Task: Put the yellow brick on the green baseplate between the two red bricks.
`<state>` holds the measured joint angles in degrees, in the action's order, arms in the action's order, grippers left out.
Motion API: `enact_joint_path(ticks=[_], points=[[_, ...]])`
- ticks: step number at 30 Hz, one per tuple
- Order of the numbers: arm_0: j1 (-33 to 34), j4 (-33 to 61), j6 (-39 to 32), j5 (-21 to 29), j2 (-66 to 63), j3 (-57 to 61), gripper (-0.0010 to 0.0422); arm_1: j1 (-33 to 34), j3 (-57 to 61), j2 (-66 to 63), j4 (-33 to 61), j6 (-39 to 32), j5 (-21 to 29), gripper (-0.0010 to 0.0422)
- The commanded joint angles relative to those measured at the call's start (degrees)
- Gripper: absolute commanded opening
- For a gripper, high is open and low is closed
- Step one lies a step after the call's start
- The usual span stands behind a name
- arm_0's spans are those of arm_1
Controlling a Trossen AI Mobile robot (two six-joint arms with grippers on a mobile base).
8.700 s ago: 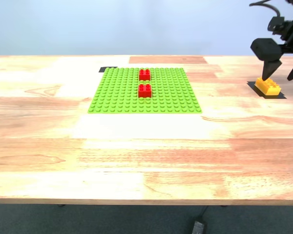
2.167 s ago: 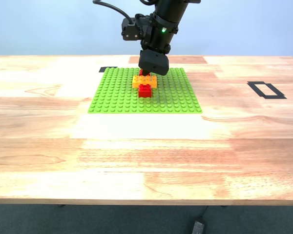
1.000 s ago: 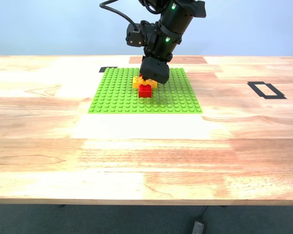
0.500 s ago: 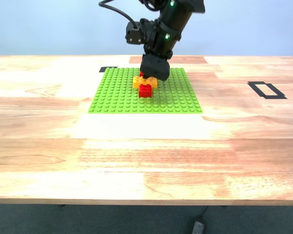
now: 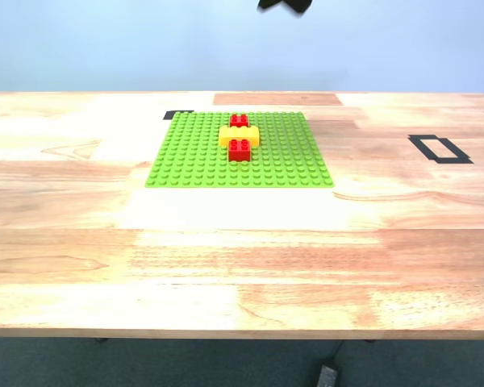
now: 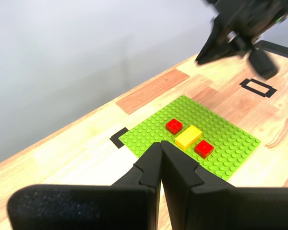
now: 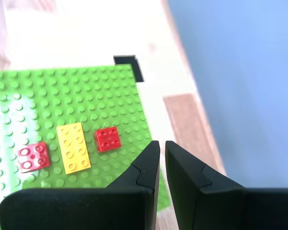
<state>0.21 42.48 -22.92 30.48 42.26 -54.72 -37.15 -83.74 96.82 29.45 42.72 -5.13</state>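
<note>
Yellow brick (image 5: pixel 239 135) is seated on the green baseplate (image 5: pixel 194 157) between the two red bricks (image 5: pixel 239 149), nearer its far edge. Light, stiff, smooth plastic; best gripped across its long sides. Half a second ago an arm stood over it; now withdrawn. Both my first gripper (image 6: pixel 161 155) and my second gripper (image 7: pixel 162 153) are seen pinched together, empty.

This looks like a robotics lab or test cell, though little beyond the bench shows. A broad butcher-block wooden table (image 5: pixel 242 242) stands against a bare, pale blue wall (image 5: pixel 105 44). Black tape marks (image 5: pixel 440 149) outline a rectangle on the wood at about 3 o'clock from the green baseplate (image 5: pixel 194 153), and another tape corner sits at the plate's 11 o'clock. A cable and plug (image 5: pixel 327 372) lie on the dark floor beneath the table's near edge.
</note>
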Motion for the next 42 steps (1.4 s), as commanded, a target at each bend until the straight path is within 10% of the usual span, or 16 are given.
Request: enact_joint_path(ticks=[1,14,27,42], points=[[-0.02,-0.02,-0.02,0.0,0.0,-0.02,0.0,1.29,3.67,-7.41,-2.01,-2.38,-0.2,0.0017],[-0.07,-6.58,2.12,-0.7,-0.15,1.07,0.0,8.66,28.7,-40.98,-14.1,-19.41,8.15,0.0017],[-0.09,-29.31,14.49,-12.0,-15.91,21.49,0.0,21.55,53.68,-69.85,-22.32,-36.92,10.99,0.0017],[-0.09,-37.51,21.55,-17.2,-37.7,42.01,0.0,25.75,72.67,-96.74,-25.05,-42.18,17.68,0.0001]])
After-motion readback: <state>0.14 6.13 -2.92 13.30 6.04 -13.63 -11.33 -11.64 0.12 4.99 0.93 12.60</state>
